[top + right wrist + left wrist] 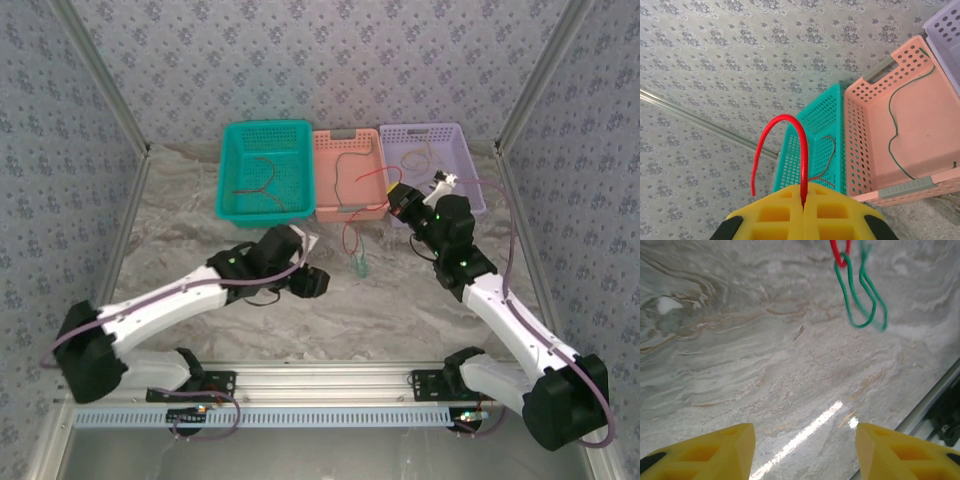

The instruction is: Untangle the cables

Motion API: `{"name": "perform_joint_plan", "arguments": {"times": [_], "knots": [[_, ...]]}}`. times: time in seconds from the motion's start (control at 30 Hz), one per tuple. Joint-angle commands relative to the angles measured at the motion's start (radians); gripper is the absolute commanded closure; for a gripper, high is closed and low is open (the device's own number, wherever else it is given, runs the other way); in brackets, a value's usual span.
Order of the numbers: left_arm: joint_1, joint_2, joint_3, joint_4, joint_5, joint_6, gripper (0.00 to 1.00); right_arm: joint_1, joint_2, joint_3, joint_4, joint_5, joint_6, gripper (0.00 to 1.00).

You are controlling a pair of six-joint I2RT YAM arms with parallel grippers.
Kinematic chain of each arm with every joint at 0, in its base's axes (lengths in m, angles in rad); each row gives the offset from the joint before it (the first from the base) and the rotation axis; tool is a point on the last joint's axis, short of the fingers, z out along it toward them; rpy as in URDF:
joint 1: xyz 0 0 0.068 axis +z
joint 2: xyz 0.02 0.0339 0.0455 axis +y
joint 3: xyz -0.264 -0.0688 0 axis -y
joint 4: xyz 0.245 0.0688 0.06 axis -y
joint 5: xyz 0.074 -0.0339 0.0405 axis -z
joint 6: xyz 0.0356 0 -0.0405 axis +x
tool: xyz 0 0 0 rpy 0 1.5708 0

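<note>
The cables point(352, 250) are lying partly on the bench point(200, 215) and partly in three baskets at its far edge. The red cable point(347, 232) is running from the right pincer point(402, 200) across the front rim of the pink basket point(372, 140) and down onto the bench. There its lower loop is hooking through the green cable point(358, 266). The left wrist view is showing that link up close: the red cable point(840, 255) is passing through the doubled loops of the green cable point(862, 295).

The right pincer point(803, 197) is clamping the red cable point(785, 127) between fully closed fingers, and the free end is arching up and over to the left. The left pincer point(802, 440) is hovering low over the bare bench near the green cable, its fingers point(715, 450) standing well apart and gripping nothing.

A brown cable point(262, 175) is lying in the teal basket point(232, 140), and a thin dark green cable point(895, 130) is lying in the pink basket. The purple basket point(465, 150) is holding another thin cable point(425, 155), possibly orange, though it is too faint to be sure.
</note>
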Motion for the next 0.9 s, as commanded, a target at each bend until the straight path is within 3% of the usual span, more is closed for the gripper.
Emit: {"name": "perform_joint_plan", "arguments": {"times": [0.0, 0.17, 0.37, 0.57, 0.87], "knots": [[0.030, -0.118, -0.040, 0.021, -0.054, -0.115, 0.43, 0.011, -0.024, -0.012, -0.002, 0.007, -0.030, 1.00], [0.087, -0.198, -0.068, 0.053, -0.022, -0.185, 0.42, 0.016, -0.045, -0.063, 0.005, 0.003, -0.031, 1.00], [0.097, -0.140, -0.112, 0.173, 0.025, -0.200, 0.43, 0.015, -0.055, -0.116, 0.044, -0.018, 0.025, 1.00], [0.110, -0.081, -0.182, 0.351, 0.042, -0.329, 0.43, 0.013, -0.072, -0.127, 0.020, -0.060, 0.024, 1.00], [0.040, 0.010, -0.175, 0.447, 0.018, -0.226, 0.41, 0.010, -0.094, -0.141, -0.022, -0.072, 0.096, 1.00]]}}
